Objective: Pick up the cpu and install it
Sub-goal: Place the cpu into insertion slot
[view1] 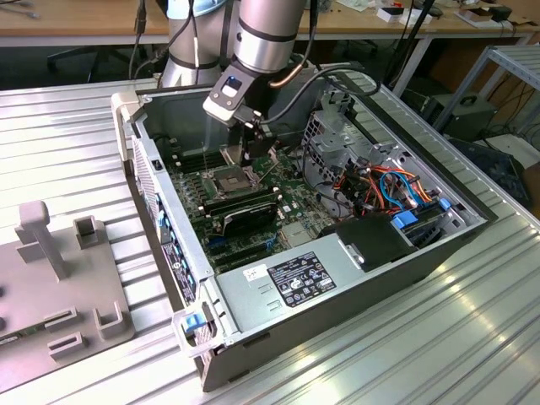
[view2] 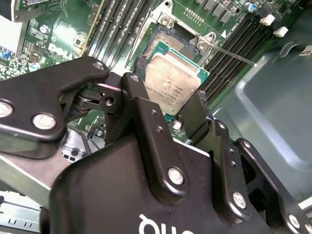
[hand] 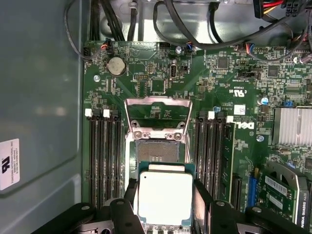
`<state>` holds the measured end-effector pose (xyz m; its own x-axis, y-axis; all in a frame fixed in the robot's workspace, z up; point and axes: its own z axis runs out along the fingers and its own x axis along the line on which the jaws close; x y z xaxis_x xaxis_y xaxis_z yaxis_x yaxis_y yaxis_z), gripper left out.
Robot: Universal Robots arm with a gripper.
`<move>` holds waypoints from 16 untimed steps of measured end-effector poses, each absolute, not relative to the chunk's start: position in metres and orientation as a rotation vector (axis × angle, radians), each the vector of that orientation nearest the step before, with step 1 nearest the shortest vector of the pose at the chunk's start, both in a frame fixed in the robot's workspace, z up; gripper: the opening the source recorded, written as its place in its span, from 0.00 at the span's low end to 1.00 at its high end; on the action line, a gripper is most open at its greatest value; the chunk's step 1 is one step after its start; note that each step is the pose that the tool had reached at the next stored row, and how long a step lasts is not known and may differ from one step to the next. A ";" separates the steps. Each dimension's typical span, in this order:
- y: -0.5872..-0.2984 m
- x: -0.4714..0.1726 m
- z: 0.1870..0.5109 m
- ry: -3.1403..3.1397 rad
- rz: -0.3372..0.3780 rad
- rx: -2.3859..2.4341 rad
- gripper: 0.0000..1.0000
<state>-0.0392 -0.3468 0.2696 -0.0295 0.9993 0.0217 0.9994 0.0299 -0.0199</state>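
The cpu [hand: 165,197], a small square chip with a dull silver top on a green edge, sits between my gripper's two black fingers [hand: 129,191]. It hangs just over the open socket [hand: 158,152] on the motherboard [hand: 146,73]. My gripper [view2: 168,95] is shut on the cpu [view2: 171,83], one finger on each opposite side. The socket's metal load plate [hand: 157,119] stands flipped up behind it. In the exterior view my gripper [view1: 251,152] reaches down into the open computer case, right above the socket [view1: 229,179].
Black memory slots [hand: 101,156] flank the socket on both sides, and a thin latch lever [view2: 234,54] sticks out beside it. A finned heatsink [hand: 292,126], bundled cables [view1: 384,187] and the power supply [view1: 295,278] crowd the case. A grey fixture plate [view1: 59,278] lies at the exterior view's left.
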 end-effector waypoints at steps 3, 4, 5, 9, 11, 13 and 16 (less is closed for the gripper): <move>-0.347 -0.039 0.266 -2.233 -0.001 -2.168 0.55; -0.347 -0.039 0.265 -2.233 -0.001 -2.168 0.55; -0.347 -0.039 0.264 -2.233 -0.001 -2.168 0.55; -0.346 -0.038 0.259 -2.232 0.001 -2.167 0.55; -0.346 -0.037 0.256 -2.231 0.004 -2.165 0.55; -0.345 -0.037 0.254 -2.229 0.006 -2.164 0.55; -0.342 -0.037 0.251 -2.228 0.010 -2.163 0.55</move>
<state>-0.0369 -0.3420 0.2511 -0.0293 0.9993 0.0219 0.9991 0.0299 -0.0302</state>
